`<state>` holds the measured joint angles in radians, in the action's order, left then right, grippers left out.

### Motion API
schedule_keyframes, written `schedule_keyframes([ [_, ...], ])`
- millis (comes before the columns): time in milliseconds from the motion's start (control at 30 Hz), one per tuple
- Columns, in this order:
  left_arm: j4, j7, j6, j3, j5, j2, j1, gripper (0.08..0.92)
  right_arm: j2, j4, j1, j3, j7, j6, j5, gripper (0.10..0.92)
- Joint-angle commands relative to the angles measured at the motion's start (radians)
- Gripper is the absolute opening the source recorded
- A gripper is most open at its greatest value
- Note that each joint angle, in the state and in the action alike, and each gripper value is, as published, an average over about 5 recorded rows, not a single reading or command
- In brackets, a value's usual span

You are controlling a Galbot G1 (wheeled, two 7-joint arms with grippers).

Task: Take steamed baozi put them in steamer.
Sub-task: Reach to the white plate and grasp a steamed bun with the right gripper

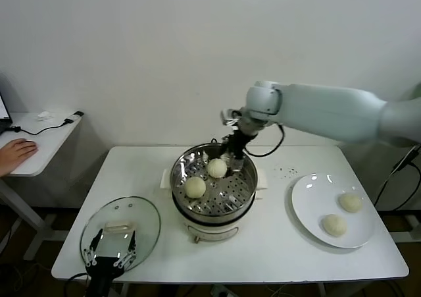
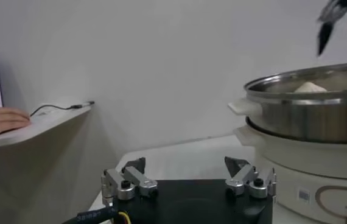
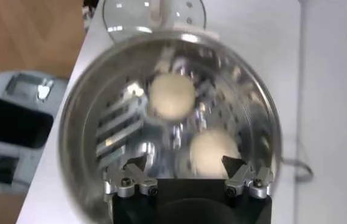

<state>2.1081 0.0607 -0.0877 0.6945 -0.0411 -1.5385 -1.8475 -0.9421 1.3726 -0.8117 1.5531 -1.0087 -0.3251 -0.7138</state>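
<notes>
Two baozi (image 1: 343, 213) are left on the plate (image 1: 309, 208), right of the steamer (image 1: 214, 185), the right gripper's fingers spread empty over the steamer; left gripper (image 1: 110, 252) parked open.

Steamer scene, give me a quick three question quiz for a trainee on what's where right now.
1. How many baozi lie on the perforated tray of the steamer, and how many remain on the white plate?
2. True or false: the right claw is closed on a baozi.
3. Which item lies at the table's front left, by the left claw? A) the glass lid B) a cutting board C) a bowl

Key:
1. Two in the steamer, two on the plate.
2. False; it is open above the rear baozi.
3. A
</notes>
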Motion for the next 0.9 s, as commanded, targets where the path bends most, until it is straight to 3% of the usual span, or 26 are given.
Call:
schedule_keyframes([
  [33,0.015,0.000,0.006,0.002,-0.004,-0.009,0.004,0.823,0.442,0.177,-0.065,0.021,-0.080,0.074,0.246,0.823],
  [200,0.014,-0.003,0.005,0.008,-0.008,-0.017,0.004,0.823,0.593,0.175,0.191,-0.150,-0.096,0.086,0.422,0.823],
  [367,0.009,-0.004,0.002,0.016,-0.009,-0.023,-0.001,0.823,0.648,0.127,0.381,-0.222,-0.091,0.113,0.562,0.823],
  [667,-0.004,-0.007,0.005,0.023,-0.017,-0.029,0.007,0.823,0.632,-0.009,0.826,-0.577,-0.066,0.146,0.694,0.823],
  [900,-0.009,-0.009,0.009,0.022,-0.032,-0.030,0.014,0.823,0.552,-0.057,0.922,-0.661,-0.051,0.140,0.727,0.823],
])
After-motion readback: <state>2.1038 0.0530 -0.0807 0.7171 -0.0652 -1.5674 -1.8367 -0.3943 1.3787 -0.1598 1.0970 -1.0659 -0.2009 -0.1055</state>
